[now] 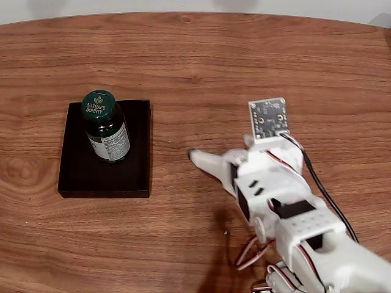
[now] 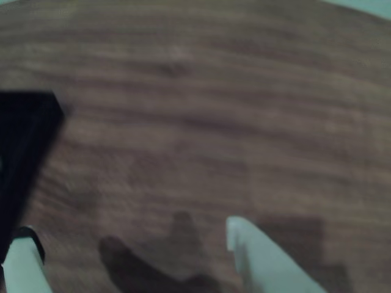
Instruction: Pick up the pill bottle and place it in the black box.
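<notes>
Wrist view: two white fingers came in from the bottom edge, clearly apart, bare wood between them, nothing held. Gripper hung above the table with its shadow right underneath. Picture was blurred. Black box sat at the left edge of that view, cropped, near the left finger.

Fixed view: gripper pointed left, tip well above the wood, to the right of the box and apart from it. White arm ran down to the lower right corner, a small dark grey circuit board stood up on top, black cable trailed along its right side.

Surface: wood-grain table, brown, curved far edge, pale wall or floor strip beyond it at the top.

Count: one bottle, one box, one arm.

Bottle stood inside the box, in its upper middle part, away from the gripper. Long axis upright, green cap toward the camera and slightly up-left in the picture, "Nature's Bounty" readable on the cap, white label facing down-right. Box lay flat, sides roughly square with the picture, left of centre.
</notes>
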Robot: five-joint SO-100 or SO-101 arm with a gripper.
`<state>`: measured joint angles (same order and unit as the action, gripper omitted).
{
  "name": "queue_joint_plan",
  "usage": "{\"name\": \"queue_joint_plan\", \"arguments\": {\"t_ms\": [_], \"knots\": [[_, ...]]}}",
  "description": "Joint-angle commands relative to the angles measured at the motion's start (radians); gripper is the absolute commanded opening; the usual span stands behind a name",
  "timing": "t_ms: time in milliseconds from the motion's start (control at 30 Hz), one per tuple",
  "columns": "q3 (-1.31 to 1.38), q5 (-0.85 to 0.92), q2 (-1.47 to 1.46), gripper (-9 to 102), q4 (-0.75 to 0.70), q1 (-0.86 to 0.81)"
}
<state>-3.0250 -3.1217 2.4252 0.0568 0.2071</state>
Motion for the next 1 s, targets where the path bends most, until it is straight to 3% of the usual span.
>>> {"name": "queue_joint_plan", "arguments": {"t_ms": [0,400,600,767,967], "knots": [[0.009,-0.002,0.199,34,-0.253,-0.055],[-0.003,-0.029,0.522,22,-0.746,-0.170],[-0.005,-0.032,0.727,9,-1.040,-0.155],[-0.005,-0.075,0.793,0,-1.178,-0.158],[-0.005,-0.202,0.884,0,-1.474,-0.178]]}}
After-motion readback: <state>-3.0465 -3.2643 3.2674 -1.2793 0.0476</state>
